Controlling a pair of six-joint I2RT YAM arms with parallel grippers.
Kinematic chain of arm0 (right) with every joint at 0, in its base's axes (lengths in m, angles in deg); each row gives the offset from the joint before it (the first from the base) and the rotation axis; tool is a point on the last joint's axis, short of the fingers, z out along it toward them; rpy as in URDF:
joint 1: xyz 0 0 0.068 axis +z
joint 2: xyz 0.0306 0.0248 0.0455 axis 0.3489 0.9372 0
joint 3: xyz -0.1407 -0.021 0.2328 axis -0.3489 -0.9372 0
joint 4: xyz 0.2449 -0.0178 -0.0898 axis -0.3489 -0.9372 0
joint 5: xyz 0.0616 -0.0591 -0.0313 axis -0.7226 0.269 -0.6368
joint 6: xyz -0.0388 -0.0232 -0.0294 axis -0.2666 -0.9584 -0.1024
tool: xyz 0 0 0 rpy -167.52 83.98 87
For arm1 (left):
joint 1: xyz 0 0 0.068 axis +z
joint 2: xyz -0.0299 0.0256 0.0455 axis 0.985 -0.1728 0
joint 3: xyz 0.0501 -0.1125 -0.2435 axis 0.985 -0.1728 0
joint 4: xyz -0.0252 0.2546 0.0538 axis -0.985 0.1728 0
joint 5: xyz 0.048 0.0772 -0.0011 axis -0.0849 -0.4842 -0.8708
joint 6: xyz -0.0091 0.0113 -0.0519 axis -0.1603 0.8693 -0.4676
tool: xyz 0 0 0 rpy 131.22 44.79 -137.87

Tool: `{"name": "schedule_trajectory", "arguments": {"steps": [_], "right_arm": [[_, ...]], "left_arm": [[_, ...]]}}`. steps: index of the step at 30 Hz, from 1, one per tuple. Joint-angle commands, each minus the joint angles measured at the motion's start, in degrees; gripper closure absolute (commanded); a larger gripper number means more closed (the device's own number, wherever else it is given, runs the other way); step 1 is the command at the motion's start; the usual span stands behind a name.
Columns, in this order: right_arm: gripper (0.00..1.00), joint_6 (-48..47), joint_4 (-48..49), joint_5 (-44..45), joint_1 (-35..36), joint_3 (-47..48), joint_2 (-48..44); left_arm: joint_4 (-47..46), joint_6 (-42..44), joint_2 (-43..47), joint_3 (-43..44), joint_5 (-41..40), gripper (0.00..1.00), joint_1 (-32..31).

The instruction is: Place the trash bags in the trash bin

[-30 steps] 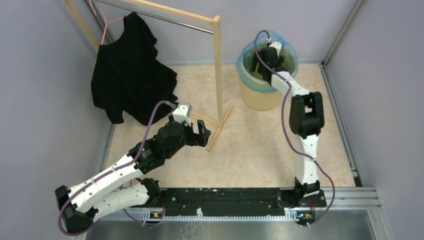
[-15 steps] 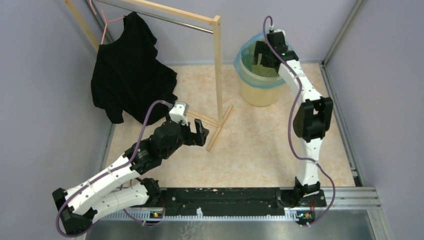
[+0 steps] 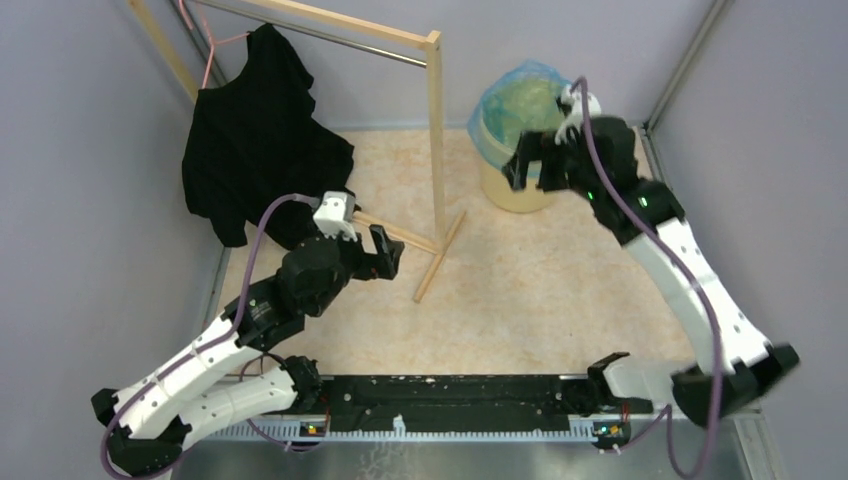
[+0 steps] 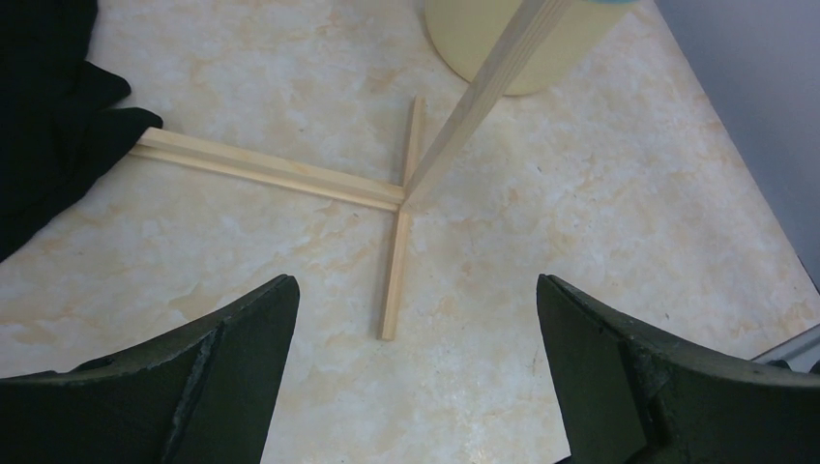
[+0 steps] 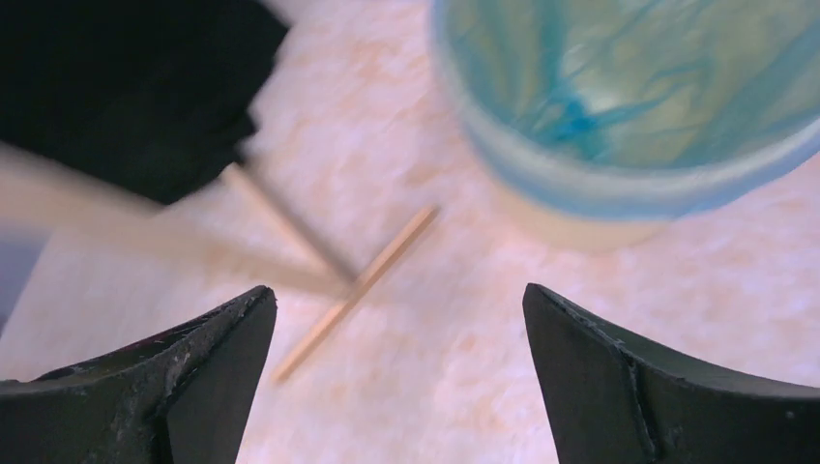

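Trash bin (image 3: 505, 198) stands upright at the far right of the marbled table (image 3: 540, 300), just right of the upright post of the wooden rack (image 3: 436, 120); it is pale yellow and lined with a translucent blue trash bag (image 3: 525, 95), whose edge is turned down over the rim; in the top view the bag's far side billows above the rim. Right gripper (image 3: 535, 170) hangs over the near side of the bin, jaws spread wide with nothing between them; whether it touches the bag cannot be told from above; its own wrist view is blurred, yet shows the dark fingers (image 5: 184, 387) at the bottom edge, apart from the bin (image 5: 580, 227), and the bag (image 5: 619, 87) gathered into darker blue folds inside. Left gripper (image 3: 375, 258) hangs high over the table near the rack's crossed foot (image 4: 398, 242), well apart from the bin; its jaws also stand fully apart and grasp nothing; its wrist view shows bare table between the fingers (image 4: 193, 387), with the base of the bin at the top edge behind the slanting post. Black garment (image 3: 260, 140) hangs from a pink hanger (image 3: 213, 55) on the rack's rail at the far left; its lower part reaches the table beside the end of the base rail.
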Motion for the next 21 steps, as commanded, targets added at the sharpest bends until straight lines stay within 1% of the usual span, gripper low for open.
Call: {"name": "schedule_trajectory", "arguments": {"steps": [1,3,5,8,11,14,18,21], "right_arm": [[0.01,2.94,3.44,-13.81,2.46,-16.81,-19.15],[0.01,4.19,1.27,-15.80,2.51,-21.75,-26.86],[0.01,4.47,-3.37,-14.76,2.46,-23.35,-33.04],[0.01,3.95,-10.10,-11.44,2.46,-22.48,-40.79],[0.01,2.92,-12.63,-8.38,2.47,-20.37,-46.26],[0.01,1.38,-14.40,-7.04,2.46,-15.68,-47.39],[0.01,1.27,-14.94,-8.80,2.45,-10.10,-46.42],[0.01,2.11,-12.90,-10.23,2.46,-8.88,-47.95]], "left_arm": [[0.16,3.98,0.10,5.81,-6.16,0.01,0.13],[1.88,4.87,-0.28,9.01,-8.33,0.01,0.13],[2.53,6.24,-0.17,11.53,-9.49,0.01,0.13],[3.22,7.90,0.20,15.08,-10.28,0.01,0.13],[4.75,6.73,0.11,20.85,-9.63,0.01,0.13],[4.40,4.52,1.35,24.61,-8.31,0.01,0.13],[1.47,2.17,4.10,24.44,-5.43,0.01,0.13],[2.40,0.84,4.72,25.00,-3.50,0.01,0.13]]}}
